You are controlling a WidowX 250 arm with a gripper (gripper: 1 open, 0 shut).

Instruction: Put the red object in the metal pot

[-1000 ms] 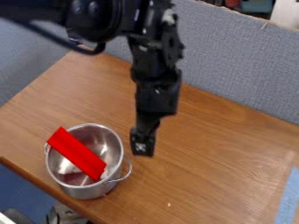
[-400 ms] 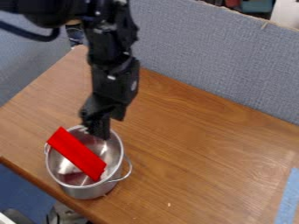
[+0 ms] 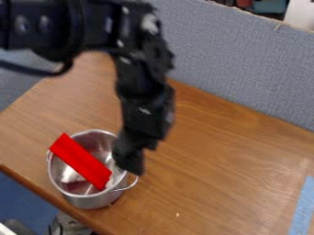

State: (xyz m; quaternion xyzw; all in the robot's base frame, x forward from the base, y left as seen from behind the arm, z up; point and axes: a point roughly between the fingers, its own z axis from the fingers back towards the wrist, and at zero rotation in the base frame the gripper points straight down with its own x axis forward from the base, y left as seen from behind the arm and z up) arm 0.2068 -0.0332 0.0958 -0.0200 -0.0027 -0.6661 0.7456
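Observation:
The red object [image 3: 80, 159] is a flat red block that lies slanted across the metal pot [image 3: 92, 200], its upper left end resting on the rim and its lower end down inside. The shiny pot stands near the front left corner of the wooden table [image 3: 227, 174]. My gripper [image 3: 130, 163] points down at the pot's right rim, just beside the lower right end of the red block. The arm is blurred, so the fingers cannot be made out. Nothing shows held in the gripper.
A blue-grey partition [image 3: 240, 60] runs behind the table's far edge. The table's front edge falls away close to the pot on the left. The black arm [image 3: 141, 83] rises above the pot's right side.
The arm went from right of the pot to above its far rim, then came back down at its right rim. The red block has lain in the pot throughout.

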